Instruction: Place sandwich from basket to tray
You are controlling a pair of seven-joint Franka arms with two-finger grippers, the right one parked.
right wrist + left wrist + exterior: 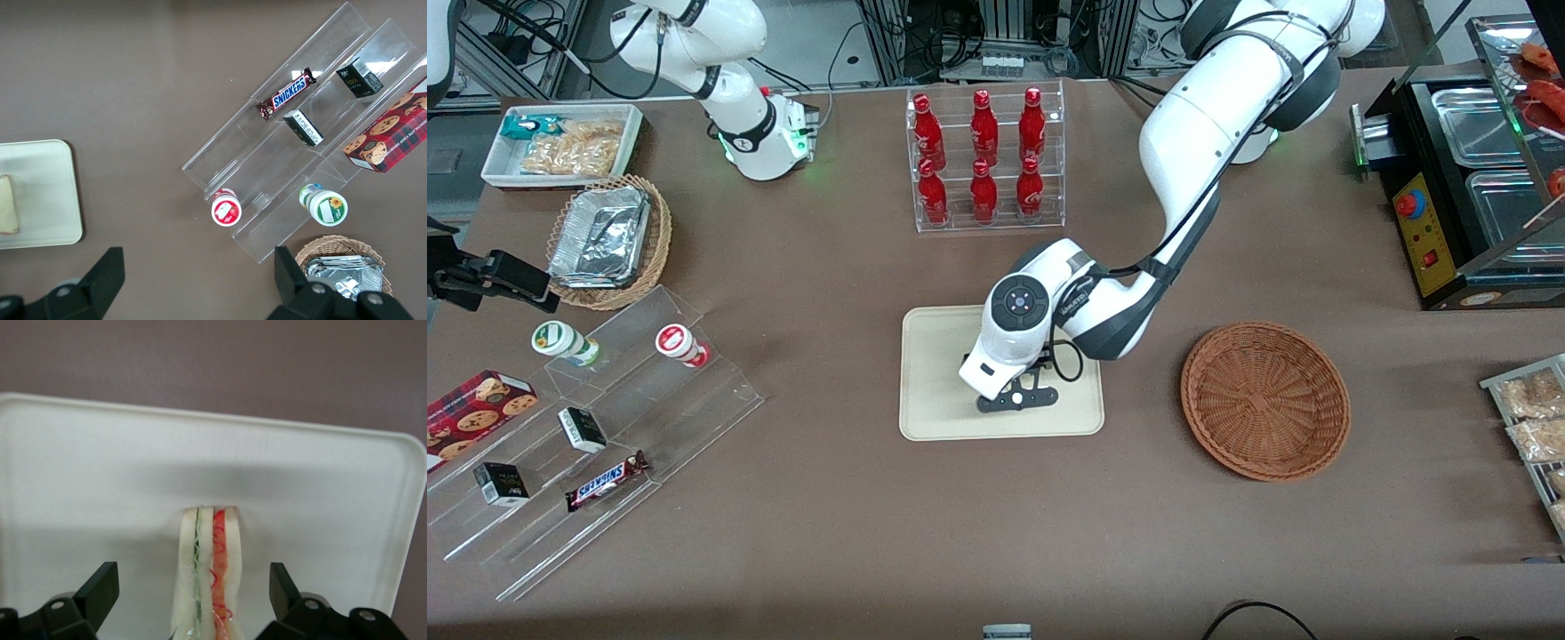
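- Here, the gripper (1017, 397) hangs low over the tray (934, 351), fingers (100, 590) spread wide apart and grasping nothing.
- The sandwich (212, 577) lies on the tray directly under the gripper, between the two fingers and touching neither; its green and red filling layers face the wrist camera.
- The basket (1264, 400) sits on the brown table (827, 533) well apart from the gripper, toward the working arm's end, with nothing in it.
- A rack of red bottles (985, 160) stands farther from the front camera than the gripper.
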